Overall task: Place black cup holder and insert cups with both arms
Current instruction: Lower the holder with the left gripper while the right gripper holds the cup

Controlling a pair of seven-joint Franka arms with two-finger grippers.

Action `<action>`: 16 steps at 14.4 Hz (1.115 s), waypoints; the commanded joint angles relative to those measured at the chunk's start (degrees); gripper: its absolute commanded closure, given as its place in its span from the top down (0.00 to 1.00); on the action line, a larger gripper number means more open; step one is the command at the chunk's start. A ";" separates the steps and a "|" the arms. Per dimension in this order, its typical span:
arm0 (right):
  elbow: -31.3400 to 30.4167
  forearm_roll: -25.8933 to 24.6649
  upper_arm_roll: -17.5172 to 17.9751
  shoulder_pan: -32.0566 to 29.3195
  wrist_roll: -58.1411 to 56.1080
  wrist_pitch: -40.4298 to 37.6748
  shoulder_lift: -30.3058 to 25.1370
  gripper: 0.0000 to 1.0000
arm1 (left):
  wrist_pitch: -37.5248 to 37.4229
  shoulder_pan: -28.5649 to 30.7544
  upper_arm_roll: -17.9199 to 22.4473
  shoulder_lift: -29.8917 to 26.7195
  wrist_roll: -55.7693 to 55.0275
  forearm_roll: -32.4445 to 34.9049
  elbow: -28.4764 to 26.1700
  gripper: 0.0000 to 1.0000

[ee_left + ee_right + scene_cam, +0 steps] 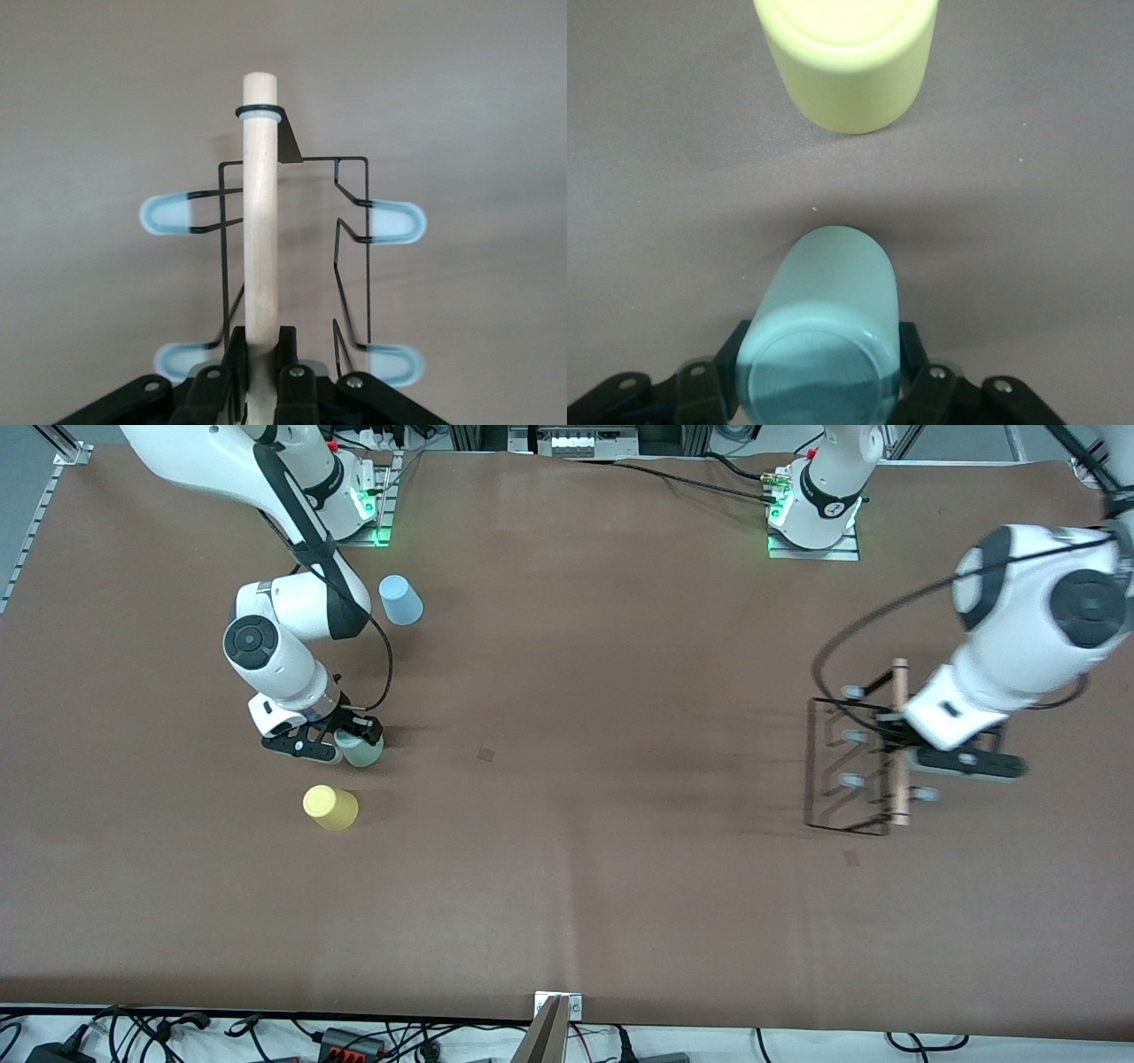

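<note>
Both arms are mid-pickup. The left gripper [897, 755] is clamped tight on the wooden rod handle [260, 221] of the black cup holder [850, 766], at the left arm's end of the table; the rod's long axis runs toward and away from the front camera, pegs sticking out sideways. The right gripper [347, 735] has its fingers closed around the grey-green cup [819, 341], which sits upside down between the yellow cup [330, 807] and the blue cup [400, 600]. Next, I'd guess, the holder needs setting centrally before the cup goes onto a peg.
</note>
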 commanded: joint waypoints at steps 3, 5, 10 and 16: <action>-0.56 -0.14 -0.28 -0.09 -1.10 -0.80 -2.62 0.17 | -1.21 -2.17 -10.96 4.09 -9.97 0.28 2.67 0.01; 0.75 -0.15 -0.36 -1.22 -4.94 -4.21 -4.20 0.17 | -0.95 -8.22 -11.24 6.65 -17.97 0.89 5.04 0.01; 5.14 -0.15 -0.89 -6.76 -21.21 -12.56 -9.03 0.17 | -0.68 -19.83 -10.80 15.69 -32.48 1.77 14.88 0.01; 17.71 -0.41 -0.98 -8.09 -25.09 -31.81 -11.76 0.17 | -0.51 -30.38 -10.63 25.09 -49.71 13.10 22.35 0.01</action>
